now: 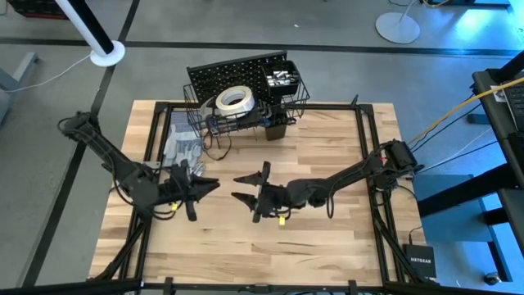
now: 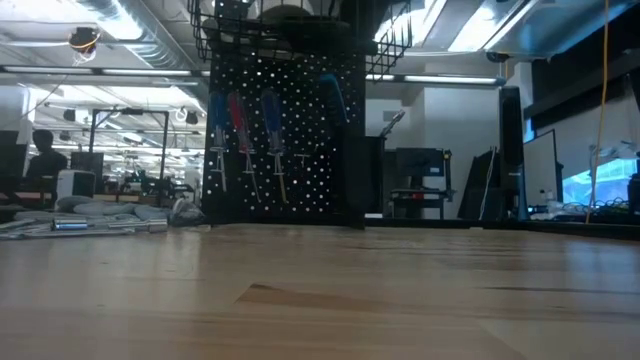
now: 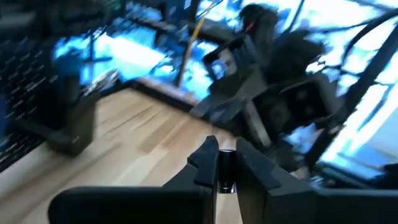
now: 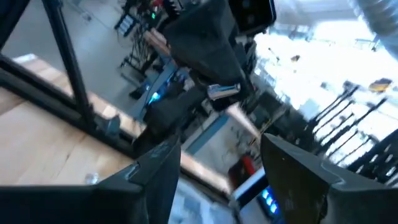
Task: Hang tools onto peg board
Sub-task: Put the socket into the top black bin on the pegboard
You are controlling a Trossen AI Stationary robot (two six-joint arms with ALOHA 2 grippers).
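Now the left gripper (image 1: pixel 211 185) has its fingers pinched on a small silver tool (image 3: pixel 225 171) (too small to name), held above the tabletop (image 1: pixel 327 139). The right gripper (image 1: pixel 246 188) faces it with fingers spread wide, holding nothing. This looks like a hand-over step. Next, the right fingers would need to close on the tool, then carry it to the peg board (image 1: pixel 233 72) at the far edge, where screwdrivers (image 2: pixel 240 125) already hang.

One peg board (image 1: pixel 237 72) up, one white tape roll (image 1: pixel 233 100) in its basket, three screwdrivers (image 2: pixel 243 125) hanging, two grey gloves (image 1: pixel 182 147) lying flat, two arms in.
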